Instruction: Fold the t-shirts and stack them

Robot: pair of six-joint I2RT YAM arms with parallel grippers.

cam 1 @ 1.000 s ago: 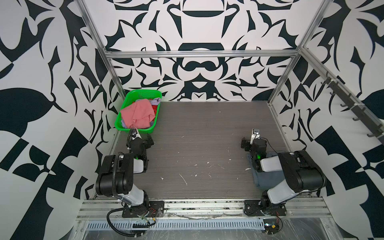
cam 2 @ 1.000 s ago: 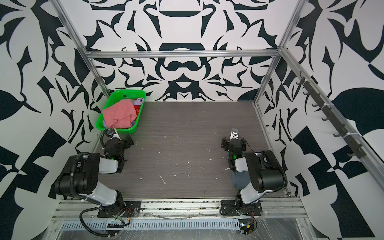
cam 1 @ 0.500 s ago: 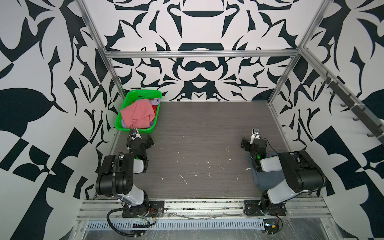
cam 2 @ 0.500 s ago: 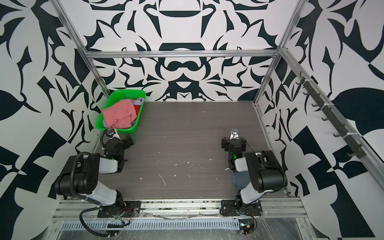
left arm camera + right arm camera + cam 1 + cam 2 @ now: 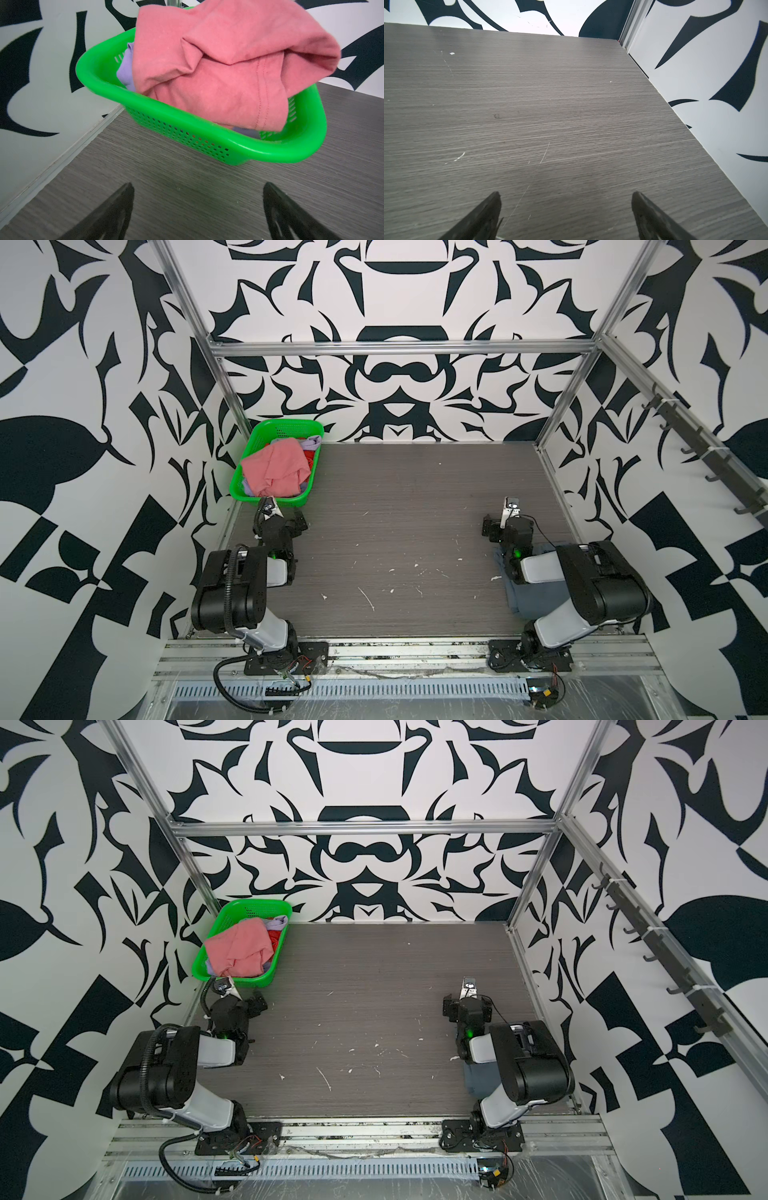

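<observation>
Unchanged from a second earlier: left end effector (image 5: 197, 185) low over the desk (image 5: 395, 510) just near of the green basket (image 5: 266, 431), right end effector (image 5: 565, 193) over bare desk at right, both spread fully wide and holding nothing. Crumpled in the basket at far left, salmon pink t-shirt (image 5: 274, 468) atop a lavender t-shirt (image 5: 311, 443) and a red t-shirt (image 5: 309, 456); at near right, slate blue-grey t-shirt (image 5: 536, 597) flat under the right arm; all probably light and limp, best pinched at a raised fold or hem. No clear heading in the pink heap beyond lying along the basket's far-near length; blue-grey long axis seemingly far-near too, though mostly hidden.
</observation>
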